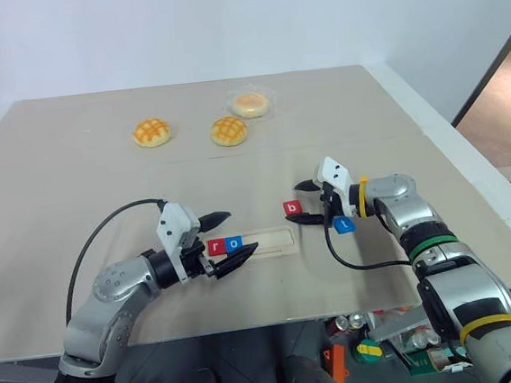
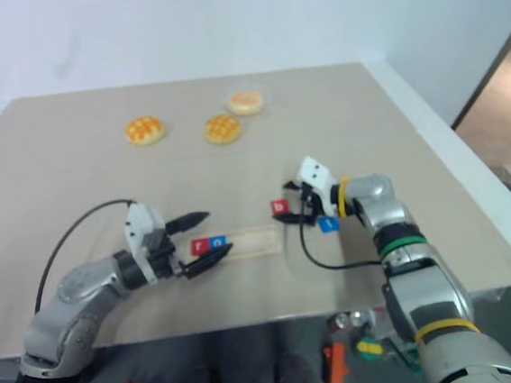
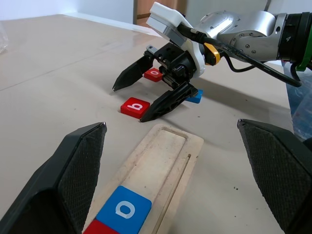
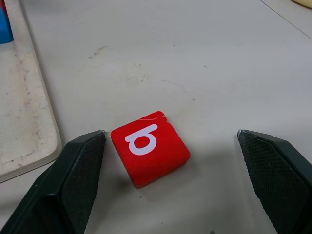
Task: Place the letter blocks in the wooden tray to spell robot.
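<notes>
Wooden tray (image 1: pixel 259 243) mid-table with red r (image 1: pixel 215 246) and blue o (image 1: pixel 232 243) seated at its left end, red b (image 4: pixel 150 154) loose on table (image 1: pixel 73 173) between spread fingers of right gripper (image 1: pixel 310 203) — untouched, left gripper (image 1: pixel 226 240) also agape — empty, straddling filled end.

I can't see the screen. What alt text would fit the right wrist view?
A red b block lies flat on the beige table between the open black fingers of the right pincer, one fingertip close beside it. The rounded end of the wooden tray lies nearby.
</notes>
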